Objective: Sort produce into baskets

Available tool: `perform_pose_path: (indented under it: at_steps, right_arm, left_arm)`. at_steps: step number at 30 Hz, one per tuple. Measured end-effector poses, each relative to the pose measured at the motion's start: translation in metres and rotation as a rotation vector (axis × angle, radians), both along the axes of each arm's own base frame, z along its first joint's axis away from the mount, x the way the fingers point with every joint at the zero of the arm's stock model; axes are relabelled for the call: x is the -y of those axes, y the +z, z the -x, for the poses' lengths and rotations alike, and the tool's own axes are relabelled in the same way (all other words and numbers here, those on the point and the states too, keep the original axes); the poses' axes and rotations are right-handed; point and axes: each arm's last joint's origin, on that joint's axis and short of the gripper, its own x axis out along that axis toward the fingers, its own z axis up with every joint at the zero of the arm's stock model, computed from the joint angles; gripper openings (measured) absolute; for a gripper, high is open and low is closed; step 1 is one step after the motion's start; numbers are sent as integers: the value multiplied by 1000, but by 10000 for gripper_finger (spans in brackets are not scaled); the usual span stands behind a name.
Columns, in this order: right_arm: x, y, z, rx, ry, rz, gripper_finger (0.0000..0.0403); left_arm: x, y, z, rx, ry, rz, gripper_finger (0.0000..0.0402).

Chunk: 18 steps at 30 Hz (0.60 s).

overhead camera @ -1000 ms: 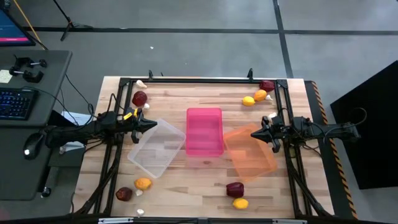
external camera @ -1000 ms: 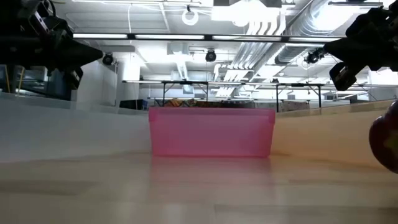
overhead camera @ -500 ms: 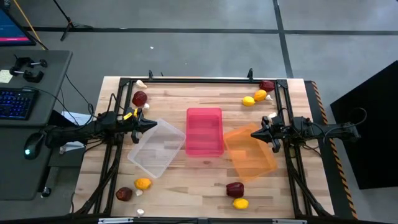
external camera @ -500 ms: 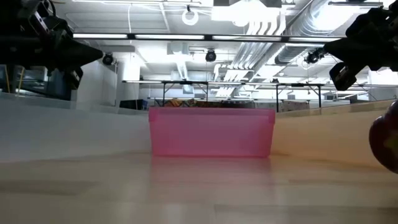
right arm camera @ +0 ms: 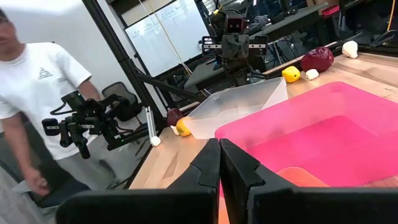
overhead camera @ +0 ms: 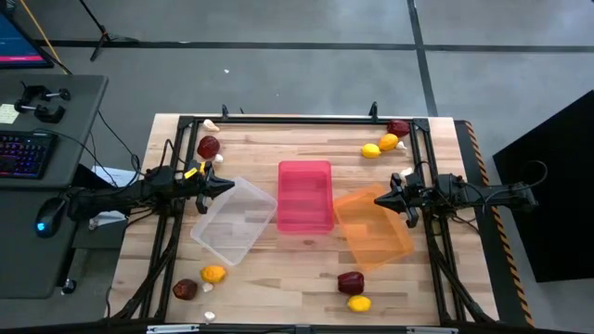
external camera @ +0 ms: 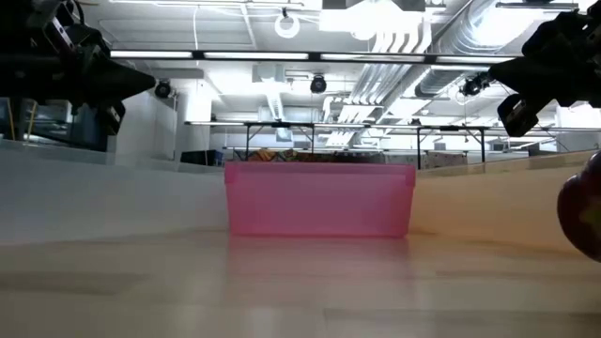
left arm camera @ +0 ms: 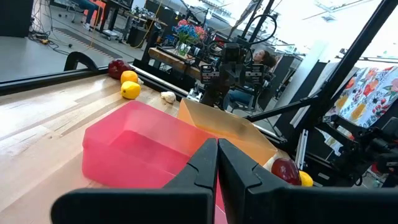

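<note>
Three bins stand mid-table: a clear one (overhead camera: 234,220), a red-pink one (overhead camera: 305,195) and an orange one (overhead camera: 373,228). Produce lies scattered: a dark red one (overhead camera: 209,147) with a yellow piece (overhead camera: 192,172) and a bulb (overhead camera: 212,124) at far left; lemons (overhead camera: 371,150) and a dark red one (overhead camera: 398,128) at far right; more at near left (overhead camera: 213,274) and near right (overhead camera: 351,282). My left gripper (overhead camera: 229,186) hovers shut and empty at the clear bin's far corner. My right gripper (overhead camera: 379,199) hovers shut and empty over the orange bin's far edge.
A black frame rail (overhead camera: 297,120) runs along the table's far edge and down both sides. A person in a white shirt (right arm camera: 37,87) stands beyond the table's near side. A desk with a keyboard (overhead camera: 23,153) stands to the left.
</note>
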Motion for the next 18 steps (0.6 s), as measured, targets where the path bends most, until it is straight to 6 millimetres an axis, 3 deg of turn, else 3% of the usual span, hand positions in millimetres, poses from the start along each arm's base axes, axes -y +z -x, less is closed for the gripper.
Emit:
perform_pose_path:
  at_steps: [15,18]
  right_arm:
    - [0,0,0,0,0,0,0]
    - [0,0,0,1,0,0,0]
  left_arm:
    - [0,1,0,16,0,2,0]
    - [0,9,1,108,-7,120,0]
